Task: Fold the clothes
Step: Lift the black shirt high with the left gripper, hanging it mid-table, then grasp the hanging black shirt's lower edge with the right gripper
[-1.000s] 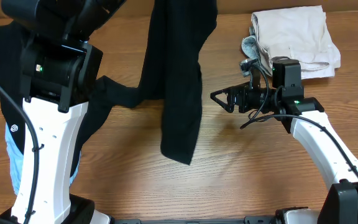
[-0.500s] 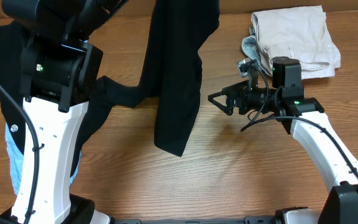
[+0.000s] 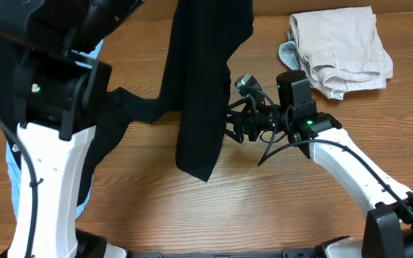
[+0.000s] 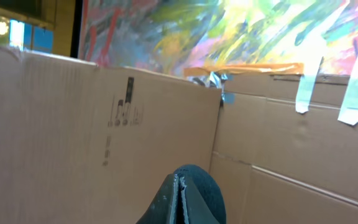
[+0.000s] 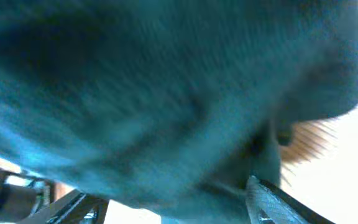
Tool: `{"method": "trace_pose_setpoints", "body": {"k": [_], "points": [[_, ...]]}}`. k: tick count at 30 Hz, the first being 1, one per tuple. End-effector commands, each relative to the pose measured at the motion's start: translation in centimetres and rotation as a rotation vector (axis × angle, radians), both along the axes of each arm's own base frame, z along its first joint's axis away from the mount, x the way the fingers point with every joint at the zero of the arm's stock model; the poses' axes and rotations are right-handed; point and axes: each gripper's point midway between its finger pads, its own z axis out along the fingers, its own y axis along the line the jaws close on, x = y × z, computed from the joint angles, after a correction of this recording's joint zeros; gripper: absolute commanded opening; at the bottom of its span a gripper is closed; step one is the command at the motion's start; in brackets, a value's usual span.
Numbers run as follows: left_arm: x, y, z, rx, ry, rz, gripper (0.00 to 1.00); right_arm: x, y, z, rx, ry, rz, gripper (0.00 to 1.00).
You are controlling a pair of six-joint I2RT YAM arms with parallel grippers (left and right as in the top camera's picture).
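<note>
Right fingers (image 5: 269, 202): spread, black shirt (image 3: 203, 86) filling the gap, not clamped.
Right gripper (image 3: 229, 127): moved left, now at shirt's hanging edge, frame centre.
Left gripper (image 4: 178, 198): clenched; hold unseen.
Meaning: second grip likely imminent, fold can start.

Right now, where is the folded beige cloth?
In the overhead view, the folded beige cloth lies at the far right corner of the wooden table, right of the hanging black T-shirt.

A brown wooden table (image 3: 264, 208). Big cardboard boxes (image 4: 73, 124) with tape strips (image 4: 306, 84) stand under a bright, colorful painting (image 4: 229, 28).
</note>
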Motion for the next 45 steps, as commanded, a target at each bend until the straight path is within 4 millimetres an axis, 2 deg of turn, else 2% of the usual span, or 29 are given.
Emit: {"method": "trace_pose_setpoints", "body": {"k": [1,4,9,16,22,29,30,33,34,40,45], "points": [[-5.2,1.5,3.6,-0.013,-0.108,-0.002,0.04,2.5,-1.2,-0.3,-0.076,-0.043,-0.112,0.74],[-5.5,1.6,3.4,-0.002,-0.100,0.006,0.04,2.7,-1.6,-0.1,-0.063,-0.045,-0.117,0.77],[-5.2,1.5,2.9,0.007,-0.076,0.003,0.04,2.2,-0.9,0.1,-0.052,-0.047,-0.088,0.77],[-5.2,1.4,2.8,0.011,-0.071,-0.002,0.04,2.9,-1.0,0.1,-0.065,-0.067,-0.118,0.78],[-5.1,1.4,2.6,0.013,-0.065,-0.002,0.04,1.3,0.6,0.0,-0.028,-0.032,-0.047,0.77],[-4.9,1.3,2.2,0.021,-0.043,-0.002,0.04,-0.4,3.4,0.2,-0.002,-0.016,0.015,0.56],[-4.8,1.2,2.0,0.024,-0.033,-0.003,0.04,-0.6,3.8,0.3,0.000,-0.021,0.025,0.49],[-4.5,1.2,1.4,0.045,-0.019,0.005,0.04,-0.7,4.0,0.3,0.003,-0.006,0.017,0.19],[-4.5,1.2,1.2,0.052,-0.018,0.010,0.04,-0.6,4.0,0.3,0.004,0.009,0.004,0.04],[-3.5,2.5,1.0,0.057,-0.008,0.062,0.04,1.1,1.1,1.3,0.024,0.076,-0.117,0.04],[-1.8,5.0,0.0,0.069,0.044,0.146,0.04,2.2,-3.5,4.8,-0.011,0.058,-0.268,0.04]]}}
